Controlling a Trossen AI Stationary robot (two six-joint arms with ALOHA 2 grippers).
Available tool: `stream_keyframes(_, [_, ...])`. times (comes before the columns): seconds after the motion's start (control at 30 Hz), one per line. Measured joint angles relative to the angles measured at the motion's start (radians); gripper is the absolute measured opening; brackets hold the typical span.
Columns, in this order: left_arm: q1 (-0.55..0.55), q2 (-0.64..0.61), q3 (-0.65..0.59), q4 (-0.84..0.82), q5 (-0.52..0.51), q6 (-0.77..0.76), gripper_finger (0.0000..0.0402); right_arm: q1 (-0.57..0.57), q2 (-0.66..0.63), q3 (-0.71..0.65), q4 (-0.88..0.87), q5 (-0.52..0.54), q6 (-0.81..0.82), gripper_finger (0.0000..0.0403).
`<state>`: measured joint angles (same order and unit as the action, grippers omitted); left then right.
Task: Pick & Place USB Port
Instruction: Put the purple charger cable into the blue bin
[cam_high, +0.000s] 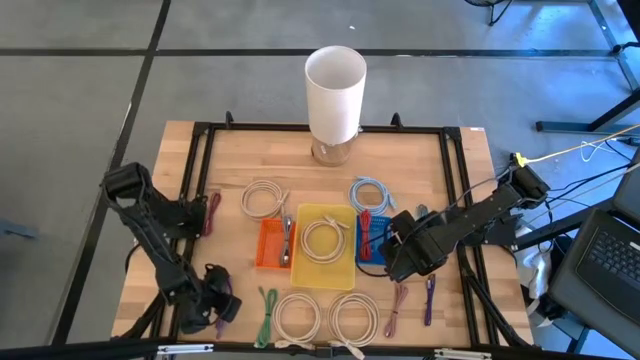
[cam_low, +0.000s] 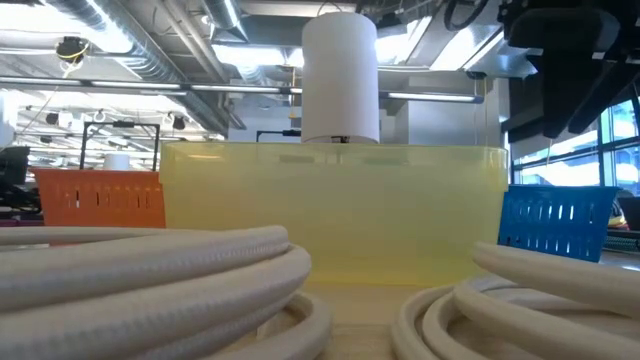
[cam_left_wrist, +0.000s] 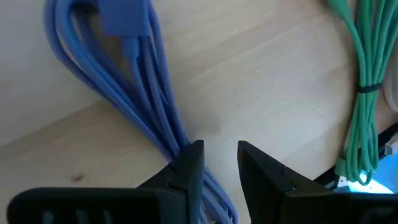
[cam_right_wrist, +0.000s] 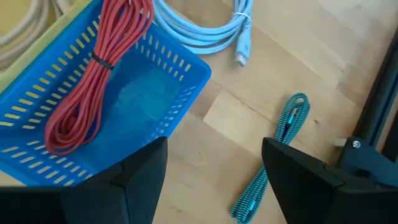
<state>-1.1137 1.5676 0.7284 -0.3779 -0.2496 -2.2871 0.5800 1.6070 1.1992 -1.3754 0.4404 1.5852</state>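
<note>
We see yellow bin (cam_high: 343, 272) holding white coil, flanked by orange bin (cam_high: 268, 247) and blue basket (cam_right_wrist: 93, 134) with red cable (cam_right_wrist: 93, 68) already inside. Loose cables remain on table (cam_high: 440, 170); sorting partly done. Left gripper (cam_left_wrist: 219, 163) parted, empty, over purple cable (cam_left_wrist: 140, 93). Right gripper (cam_right_wrist: 214, 165) spread, empty, near teal cable (cam_right_wrist: 273, 162).

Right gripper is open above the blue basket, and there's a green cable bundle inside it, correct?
Not quite: the cable bundle in the blue basket is red, as the right wrist view shows. The right gripper is open beside and above that basket, as you said.
</note>
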Motion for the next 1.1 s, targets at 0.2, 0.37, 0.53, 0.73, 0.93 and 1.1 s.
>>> stream_keyframes(0.2, [-0.016,-0.051,0.037,-0.007,0.061,0.063,0.0084,0.000,0.000,0.000,-0.004,-0.008,0.000,0.0263])
stream_keyframes(0.37, [-0.014,-0.068,0.168,-0.208,-0.012,0.077,0.0083,0.000,-0.001,0.000,0.005,0.004,0.000,0.0263])
stream_keyframes(0.53, [-0.020,-0.039,0.211,-0.351,0.076,0.008,0.0083,0.001,-0.001,0.000,0.007,0.008,0.000,0.0263])
stream_keyframes(0.73, [-0.001,0.019,0.211,-0.361,0.120,0.004,0.0083,0.014,-0.001,0.000,0.007,0.003,0.000,0.0263])
stream_keyframes(0.93, [0.014,0.100,0.214,-0.391,0.243,0.031,0.0073,0.031,-0.001,0.000,0.014,0.003,0.000,0.0263])
stream_keyframes(1.1, [0.017,0.153,0.216,-0.388,0.274,0.038,0.0063,0.037,-0.001,0.000,0.015,0.003,0.000,0.0263])
